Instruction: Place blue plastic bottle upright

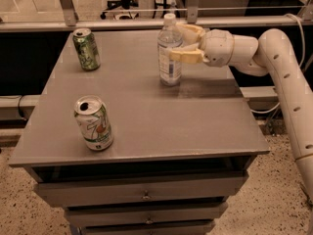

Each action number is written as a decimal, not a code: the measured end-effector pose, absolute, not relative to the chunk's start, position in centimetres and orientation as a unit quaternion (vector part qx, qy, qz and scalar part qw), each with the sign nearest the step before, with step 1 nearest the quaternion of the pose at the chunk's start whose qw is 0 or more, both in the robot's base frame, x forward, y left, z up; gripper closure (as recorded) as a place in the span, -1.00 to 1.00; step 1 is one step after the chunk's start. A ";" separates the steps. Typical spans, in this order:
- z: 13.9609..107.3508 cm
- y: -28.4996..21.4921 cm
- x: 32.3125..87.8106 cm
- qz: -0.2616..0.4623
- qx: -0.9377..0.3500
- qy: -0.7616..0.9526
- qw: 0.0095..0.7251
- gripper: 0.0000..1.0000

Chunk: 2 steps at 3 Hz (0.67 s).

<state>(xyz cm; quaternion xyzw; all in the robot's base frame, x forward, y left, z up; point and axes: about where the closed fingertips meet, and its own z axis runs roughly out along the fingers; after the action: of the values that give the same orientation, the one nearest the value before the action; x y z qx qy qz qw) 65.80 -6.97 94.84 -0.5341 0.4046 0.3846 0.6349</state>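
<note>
The blue plastic bottle (169, 58) is clear, with a white cap and a pale label. It stands upright on the grey table (146, 111), at the back and right of centre. My gripper (177, 43) reaches in from the right at the height of the bottle's upper half. One cream finger (186, 57) crosses in front of the bottle and the other sits behind its shoulder. The fingers are closed on the bottle, whose base rests on the table top.
A green-and-white soda can (86, 49) stands at the back left. Another opened one (94, 123) stands at the front left. The table has drawers (142, 192) below its front edge. A metal rail (122, 21) runs behind the table. My arm (288, 77) curves down on the right.
</note>
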 end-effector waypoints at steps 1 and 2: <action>94.2 -7.1 65.7 0.388 -0.531 0.404 0.636 1.00; 94.0 -7.1 65.5 0.386 -0.535 0.402 0.635 0.70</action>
<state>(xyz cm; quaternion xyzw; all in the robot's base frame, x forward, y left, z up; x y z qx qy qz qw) 65.49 -7.05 93.95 -0.5347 0.4022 0.3860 0.6351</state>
